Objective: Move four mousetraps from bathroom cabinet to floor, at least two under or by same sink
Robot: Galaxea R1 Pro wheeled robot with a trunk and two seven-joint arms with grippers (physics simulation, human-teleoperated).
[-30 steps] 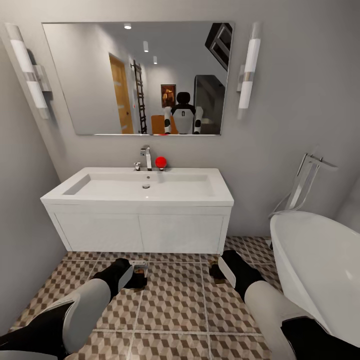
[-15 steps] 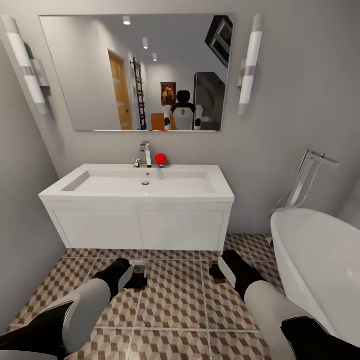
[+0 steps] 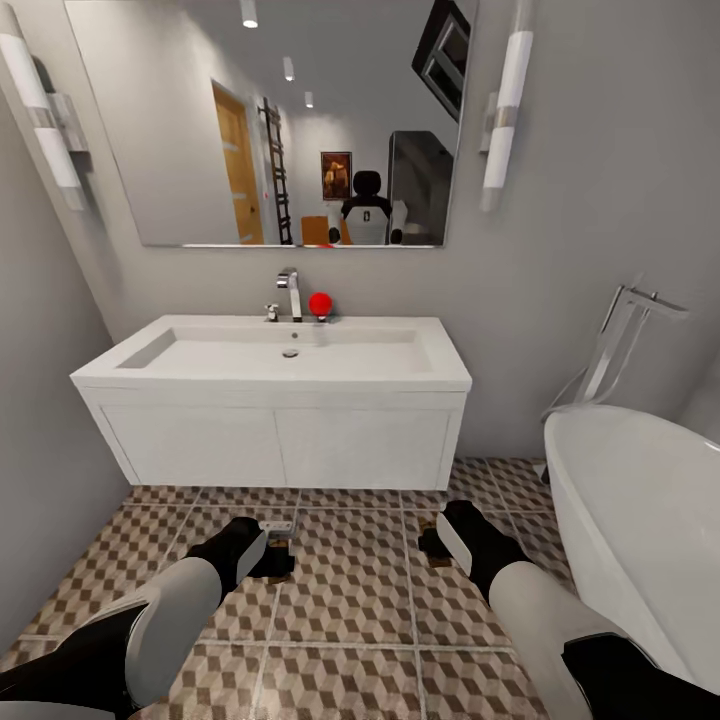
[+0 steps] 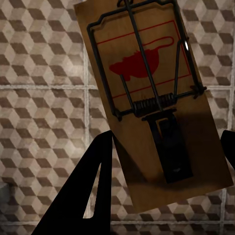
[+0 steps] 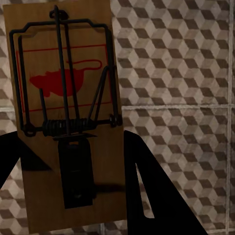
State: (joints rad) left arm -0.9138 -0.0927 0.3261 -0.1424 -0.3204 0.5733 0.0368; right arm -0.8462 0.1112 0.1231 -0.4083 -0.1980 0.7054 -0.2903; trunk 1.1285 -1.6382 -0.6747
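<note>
Head view: both hands hang low over the floor [image 3: 345, 600] before the sink [image 3: 290, 360], the left hand [image 3: 275, 555] and right hand [image 3: 432, 545] each gripping a trap.

Left wrist view: the left trap [image 4: 152, 98] sits clamped between the fingers [image 4: 93, 186], above tiles.

Right wrist view: the right trap [image 5: 66, 112] sits likewise between its fingers [image 5: 147, 186].

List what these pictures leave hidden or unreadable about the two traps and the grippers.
- Head view: the mousetrap at the left gripper is too small to read; the arm covers most of it.
- Head view: the trap at the right gripper shows only a thin strip.
- Left wrist view: the trap's top corner is cut off by the edge.
- Right wrist view: the second trap's top corner runs off frame; finger contact sits behind the board.
</note>
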